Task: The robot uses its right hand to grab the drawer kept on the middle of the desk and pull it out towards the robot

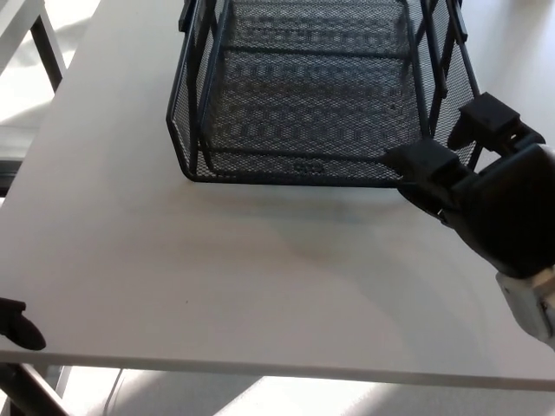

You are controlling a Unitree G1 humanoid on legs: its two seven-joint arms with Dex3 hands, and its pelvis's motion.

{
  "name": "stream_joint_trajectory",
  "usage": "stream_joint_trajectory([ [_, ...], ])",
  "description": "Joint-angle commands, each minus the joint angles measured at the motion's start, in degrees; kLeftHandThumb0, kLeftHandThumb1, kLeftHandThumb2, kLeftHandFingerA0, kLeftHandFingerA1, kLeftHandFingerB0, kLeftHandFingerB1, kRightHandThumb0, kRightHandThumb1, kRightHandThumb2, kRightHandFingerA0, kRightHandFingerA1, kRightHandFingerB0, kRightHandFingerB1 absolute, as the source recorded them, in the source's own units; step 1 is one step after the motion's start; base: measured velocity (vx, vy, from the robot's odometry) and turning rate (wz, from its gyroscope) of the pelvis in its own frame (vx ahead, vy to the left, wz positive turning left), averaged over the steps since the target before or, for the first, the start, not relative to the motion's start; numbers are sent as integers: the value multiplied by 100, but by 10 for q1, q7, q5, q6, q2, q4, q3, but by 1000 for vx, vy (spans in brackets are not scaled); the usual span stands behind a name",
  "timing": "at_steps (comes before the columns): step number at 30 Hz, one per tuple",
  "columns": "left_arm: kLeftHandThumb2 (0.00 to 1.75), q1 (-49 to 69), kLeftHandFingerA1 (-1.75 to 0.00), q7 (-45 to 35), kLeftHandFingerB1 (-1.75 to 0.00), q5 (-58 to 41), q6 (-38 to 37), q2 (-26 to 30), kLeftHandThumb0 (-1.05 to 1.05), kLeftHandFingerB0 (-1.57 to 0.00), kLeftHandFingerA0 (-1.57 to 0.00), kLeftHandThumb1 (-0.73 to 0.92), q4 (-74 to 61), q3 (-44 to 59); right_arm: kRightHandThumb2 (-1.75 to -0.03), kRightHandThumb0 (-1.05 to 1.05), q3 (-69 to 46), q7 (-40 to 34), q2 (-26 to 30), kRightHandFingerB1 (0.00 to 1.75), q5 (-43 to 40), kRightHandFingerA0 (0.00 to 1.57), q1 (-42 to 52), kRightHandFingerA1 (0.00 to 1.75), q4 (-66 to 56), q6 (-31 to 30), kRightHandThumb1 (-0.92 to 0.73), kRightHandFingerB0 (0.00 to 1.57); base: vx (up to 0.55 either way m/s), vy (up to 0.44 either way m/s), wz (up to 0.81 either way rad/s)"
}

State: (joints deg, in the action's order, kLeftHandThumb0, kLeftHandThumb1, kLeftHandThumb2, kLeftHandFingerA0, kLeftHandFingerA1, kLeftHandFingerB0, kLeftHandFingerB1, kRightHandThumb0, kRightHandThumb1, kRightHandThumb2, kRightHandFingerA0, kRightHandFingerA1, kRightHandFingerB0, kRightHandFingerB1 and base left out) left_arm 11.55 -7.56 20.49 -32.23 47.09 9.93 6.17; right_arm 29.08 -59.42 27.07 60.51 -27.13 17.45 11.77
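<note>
One black mesh drawer [316, 95] is seen at 12 o'clock on the white desk [260, 277]. Its front-right corner is apparently clamped by the right hand [486, 204] at approx. 3 o'clock. Left hand [17, 322]: only a tip shown at 8 o'clock, finger state can't be told.

The right hand [486, 195] grips the black mesh drawer [312, 104] (front right corner) on the white desk [217, 277].

Right hand [486, 195], black, reaches in from the lower right, 2 fingers [421, 162] curled closed. Left hand [16, 322] barely shows at the left edge.
</note>
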Motion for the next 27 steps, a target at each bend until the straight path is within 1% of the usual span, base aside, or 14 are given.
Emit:
stream_joint_trajectory([
  [1,57,1,-87,1,-61,13,-12,5,-29,-82,-78,57,4,5,-56,-41,-17,22,9,63,4,91,14,147,7,-9,-53,94,0,0,0],
  [10,57,2,-83,-4,-58,13,0,5,-30,-81,-77,58,0,4,-58,-38,-26,30,-2,62,2,91,2,139,15,-5,-54,93,0,0,0],
  [11,57,2,-84,-2,-58,14,-3,4,-29,-82,-78,57,1,4,-59,-36,-27,41,-1,56,2,86,3,130,12,-8,-57,87,0,0,0],
  [12,57,2,-85,0,-57,15,-5,5,-29,-81,-77,58,1,4,-60,-42,-33,104,-1,42,-9,63,15,81,-11,-30,-66,54,0,0,0],
  [14,57,2,-85,0,-57,15,-6,5,-29,-81,-77,58,1,4,-60,-42,-37,131,-2,42,-14,63,21,81,-23,-39,-66,54,0,0,0],
  [15,57,4,-86,0,-59,11,-8,3,-29,-82,-77,57,1,5,-59,-47,-41,192,-1,33,-14,38,35,46,-57,-70,-61,30,0,0,0],
  [16,57,4,-86,1,-59,11,-10,3,-29,-82,-78,57,2,5,-58,-48,-44,206,-4,34,-12,27,39,42,-66,-81,-58,22,0,0,0],
  [17,57,4,-87,1,-61,13,-12,4,-29,-81,-77,57,2,5,-96,-32,-47,223,-6,50,-13,1,44,53,-78,-91,-46,0,0,0,0],
  [18,57,4,-87,1,-61,13,-12,4,-29,-81,-77,57,2,5,-96,-32,-47,225,-7,50,-13,1,44,53,-80,-92,-46,0,0,0,0],
  [19,57,5,-87,3,-60,13,-11,3,-30,-81,-77,57,2,5,-56,-40,-51,239,-9,39,-18,0,44,29,-85,-95,-52,8,0,0,0],
  [20,58,8,-87,-4,-60,13,-2,6,-30,-80,-76,58,-7,6,-74,-39,-54,248,-9,43,-20,0,46,21,-93,-98,-44,4,0,0,0],
  [22,58,9,-85,-5,-59,10,2,3,-30,-81,-77,58,-8,6,-74,-36,-59,231,-10,47,-17,0,47,25,-93,-95,-45,7,0,0,0],
  [23,57,8,-85,-2,-59,12,0,3,-30,-81,-77,57,-6,6,-55,-34,-63,234,-9,39,-16,0,49,29,-99,-95,-56,10,0,0,0],
  [27,57,6,-86,-1,-60,9,-6,1,-30,-81,-77,58,1,4,-74,-32,-80,240,-3,48,-25,0,64,22,-126,-90,-43,6,0,0,0],
])
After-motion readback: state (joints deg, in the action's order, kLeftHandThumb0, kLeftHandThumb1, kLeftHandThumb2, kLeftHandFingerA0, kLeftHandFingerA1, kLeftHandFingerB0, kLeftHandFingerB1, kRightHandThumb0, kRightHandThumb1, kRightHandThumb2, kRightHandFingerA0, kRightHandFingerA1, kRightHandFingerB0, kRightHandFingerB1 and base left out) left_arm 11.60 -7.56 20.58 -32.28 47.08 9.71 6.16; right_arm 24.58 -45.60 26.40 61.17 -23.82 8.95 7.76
